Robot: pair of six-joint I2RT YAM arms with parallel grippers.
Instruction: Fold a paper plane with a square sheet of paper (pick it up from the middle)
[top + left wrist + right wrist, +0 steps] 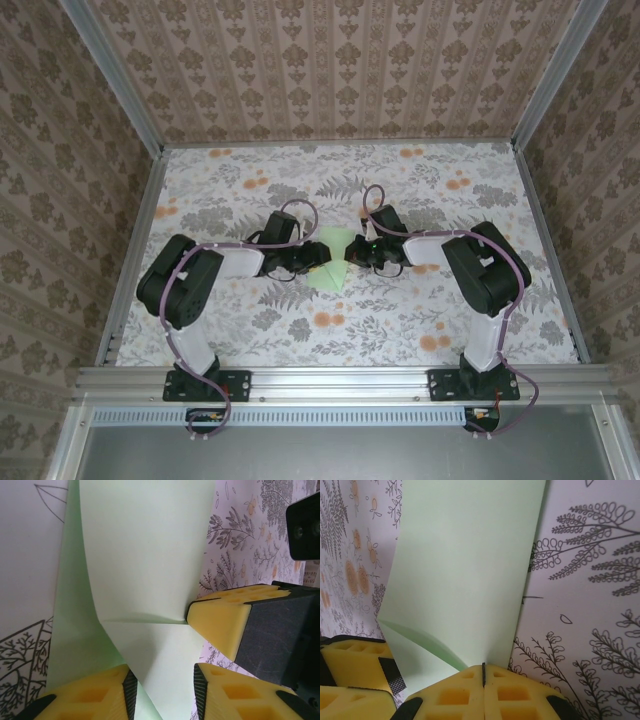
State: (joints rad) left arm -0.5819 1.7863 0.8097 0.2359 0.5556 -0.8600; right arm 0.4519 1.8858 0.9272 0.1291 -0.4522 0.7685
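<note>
We look down on a desk [420, 320] spread with white cloth printed in grey leaves and orange blossoms; beige damask-patterned wallpaper walls [330, 70] enclose it on three sides; silver aluminium rails [340, 380] edge the desk and climb the corners; a dull grey panel [340, 455] lies nearest us; the light is soft and even.

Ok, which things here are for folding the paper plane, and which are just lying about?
For the job: green paper sheet, left end effector, right end effector pinching the sheet's edge.
Just there: floral table cover, aluminium frame rail, patterned walls.
</note>
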